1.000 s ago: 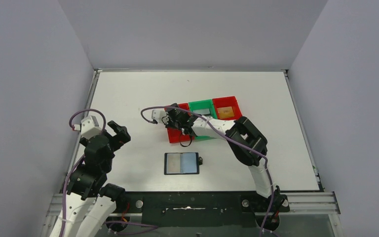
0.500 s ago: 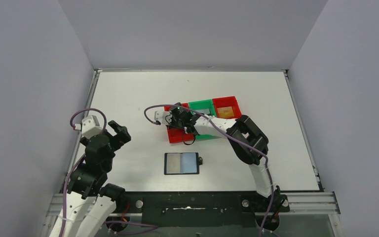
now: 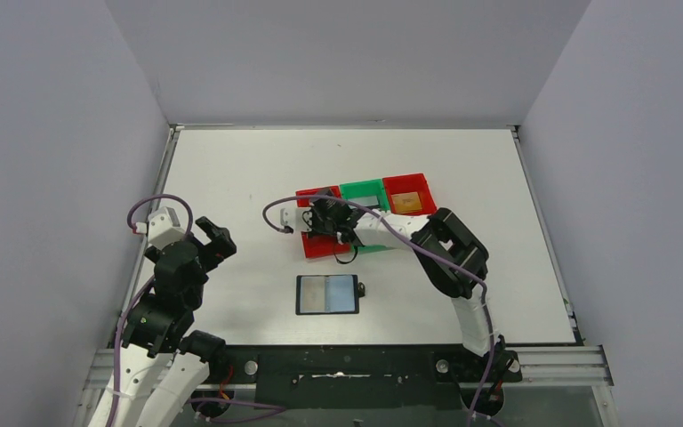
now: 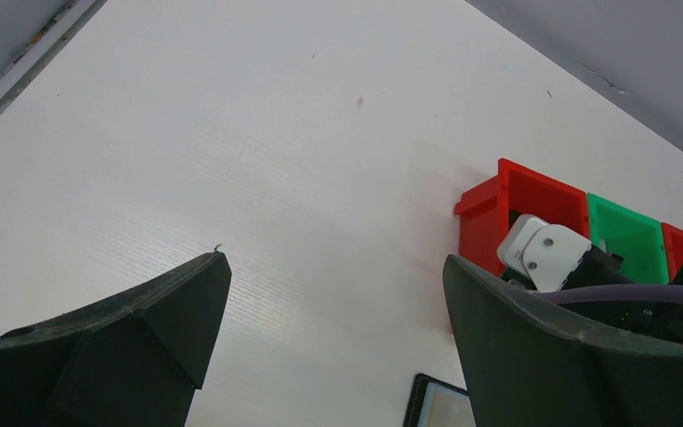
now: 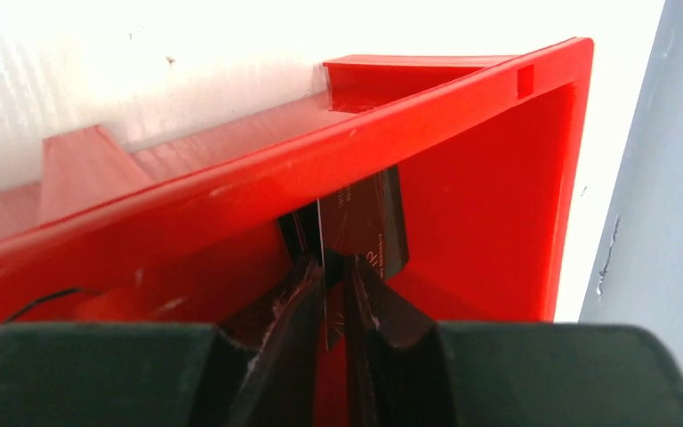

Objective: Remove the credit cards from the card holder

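The right claw [image 5: 331, 274] sits low inside a red bin [image 5: 462, 89] and pinches a dark card [image 5: 362, 227]. The card stands on edge, its long axis running straight out from the fingertips toward the bin's far wall. Its pale print is too small to read, and no other writing shows. From above, the card holder [image 3: 327, 294] lies open on the table [image 3: 231, 169] at 6 o'clock from that claw, long axis 9 to 3, closer to the right arm. A tan card [image 3: 406, 202] rests in the far red bin [image 3: 426, 182]. The left claw [image 4: 333, 260], at 9 o'clock, is spread wide and holds nothing.
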`<state>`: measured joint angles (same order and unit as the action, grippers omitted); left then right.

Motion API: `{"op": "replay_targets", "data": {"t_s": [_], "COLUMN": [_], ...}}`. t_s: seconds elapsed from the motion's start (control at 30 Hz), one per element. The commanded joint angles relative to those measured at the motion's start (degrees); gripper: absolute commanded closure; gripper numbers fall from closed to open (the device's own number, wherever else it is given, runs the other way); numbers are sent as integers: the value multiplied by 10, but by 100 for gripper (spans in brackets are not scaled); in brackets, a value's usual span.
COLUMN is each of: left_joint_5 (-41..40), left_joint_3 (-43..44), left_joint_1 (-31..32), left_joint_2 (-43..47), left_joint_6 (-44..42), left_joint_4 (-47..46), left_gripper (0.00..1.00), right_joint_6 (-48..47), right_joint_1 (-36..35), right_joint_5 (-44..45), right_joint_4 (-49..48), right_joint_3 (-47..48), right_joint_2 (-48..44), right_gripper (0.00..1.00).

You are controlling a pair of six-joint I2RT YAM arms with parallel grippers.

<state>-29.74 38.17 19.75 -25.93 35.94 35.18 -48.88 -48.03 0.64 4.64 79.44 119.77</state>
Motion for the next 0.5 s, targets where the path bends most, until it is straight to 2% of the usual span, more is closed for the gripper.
{"op": "replay_targets", "data": {"t_s": [0.0,0.33,0.47], "left_joint_5": [-1,3,3], "left_joint_3": [6,5,5], "left_joint_1": [-5,-9,-12], "left_joint_2": [1,-3,-3], "left_joint_6": [1,-2,-2], "left_joint_4": [-16,-18,-18], "left_gripper": [8,8,8], "right_joint_6": [-27,-74,-81], "right_joint_1": [6,22,25], "right_joint_5": [-36,-68,-48], "right_joint_4": [-36,-21,-20], "right_joint_3": [-20,-17,-12], "right_joint_2": [-50,-40,-31], "right_gripper": [86,86,85]}}
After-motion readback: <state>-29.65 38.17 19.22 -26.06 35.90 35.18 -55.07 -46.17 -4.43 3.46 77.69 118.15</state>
